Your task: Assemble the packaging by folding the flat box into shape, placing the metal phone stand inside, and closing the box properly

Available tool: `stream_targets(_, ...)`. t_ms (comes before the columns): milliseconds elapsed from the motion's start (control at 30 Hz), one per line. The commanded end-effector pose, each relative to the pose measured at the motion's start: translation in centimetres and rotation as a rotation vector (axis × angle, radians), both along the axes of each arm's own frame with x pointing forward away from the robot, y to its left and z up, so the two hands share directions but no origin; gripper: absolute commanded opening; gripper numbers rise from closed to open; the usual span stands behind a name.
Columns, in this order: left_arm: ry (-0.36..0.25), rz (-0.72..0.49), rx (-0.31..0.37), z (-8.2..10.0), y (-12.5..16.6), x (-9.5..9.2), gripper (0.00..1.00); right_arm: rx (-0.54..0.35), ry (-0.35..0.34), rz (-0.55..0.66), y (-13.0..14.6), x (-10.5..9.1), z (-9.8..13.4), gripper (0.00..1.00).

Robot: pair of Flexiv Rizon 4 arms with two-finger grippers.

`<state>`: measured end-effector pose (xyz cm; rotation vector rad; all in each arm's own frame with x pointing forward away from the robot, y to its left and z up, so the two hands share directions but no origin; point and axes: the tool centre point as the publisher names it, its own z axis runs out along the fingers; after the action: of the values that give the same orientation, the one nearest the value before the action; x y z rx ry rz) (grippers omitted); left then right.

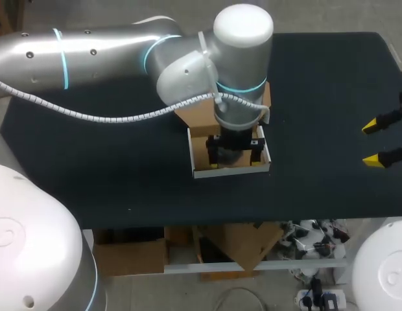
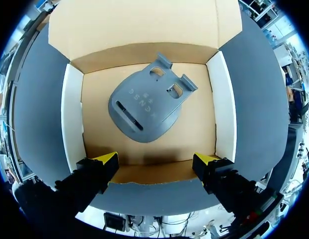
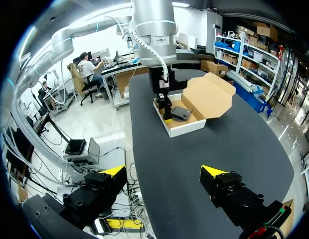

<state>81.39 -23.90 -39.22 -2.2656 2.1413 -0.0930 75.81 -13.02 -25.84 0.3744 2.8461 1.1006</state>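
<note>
Box (image 1: 230, 172) erected, mid table (image 1: 91, 168), white side walls up, brown inside. Lid (image 2: 134, 25) unfolded, leaning back on far side of box, not closed. Stand (image 2: 144, 107) grey, lying flat on box floor, about centred, touching no wall; slotted end toward lid, rounded end toward left gripper. Partly hidden under left wrist in head view.

Left gripper (image 2: 157, 162) straight above box, pointing down. Jaws released, spread wide, nothing between them. Yellow tips over near wall of box, one near each near corner; contact with cardboard unclear. Stand ahead of tips, apart from both.

Right gripper (image 3: 164, 174) by right edge of table, well apart from box. Jaws released, wide, holding nothing, only dark table under them. Box, lid, stand and left gripper all ahead of it in right wrist view.
</note>
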Motion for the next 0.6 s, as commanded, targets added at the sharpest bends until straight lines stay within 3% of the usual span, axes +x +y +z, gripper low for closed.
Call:
stream_targets(33, -0.005, 0.002, 0.006, 0.1, -0.1, -0.5, 1.0, 0.0, -0.002, -0.001, 0.0, -0.1, 0.0, 1.0)
stream_targets(600, 0.046, 0.041, 0.014, -0.4, -0.5, -3.2, 1.0, 0.0, -0.002, -0.001, 0.0, -0.1, 0.0, 1.0)
